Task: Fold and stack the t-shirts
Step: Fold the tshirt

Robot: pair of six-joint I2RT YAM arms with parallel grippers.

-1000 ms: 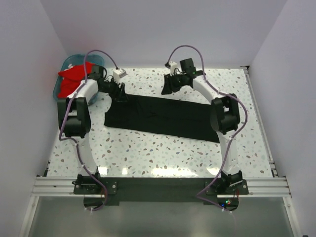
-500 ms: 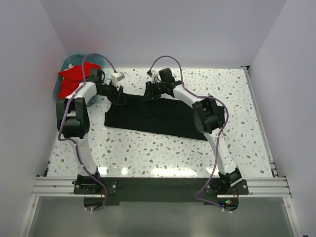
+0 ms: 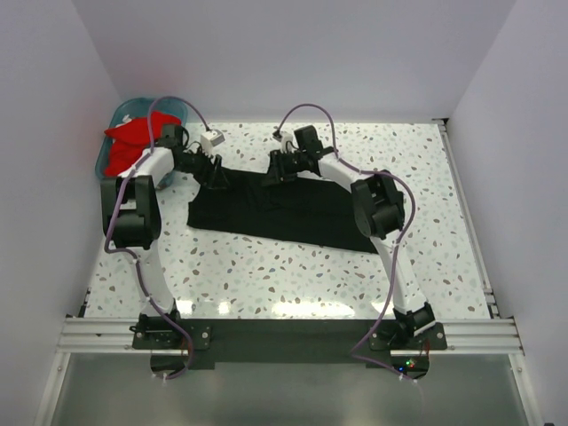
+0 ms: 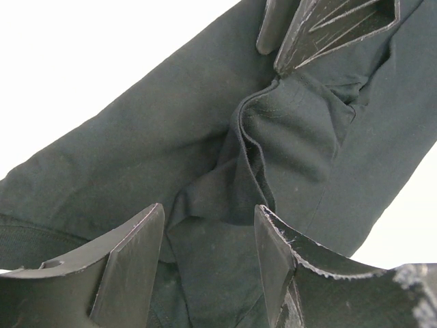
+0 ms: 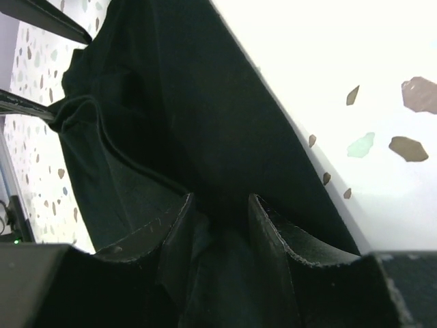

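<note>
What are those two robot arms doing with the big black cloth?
They're folding a black shirt that lies on the table. The left fingers are open over it near the far edge. The right fingers are still parted at the same edge close beside them, near the middle. Red shirts wait in the basket at the far left corner.

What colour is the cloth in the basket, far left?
Bright red; the cloth shows best in the top external view.

The black t-shirt (image 3: 284,213) is lying across the surface (image 3: 266,275), roughly folded. Red t-shirts (image 3: 124,142) are seemingly sitting bunched far left.
</note>
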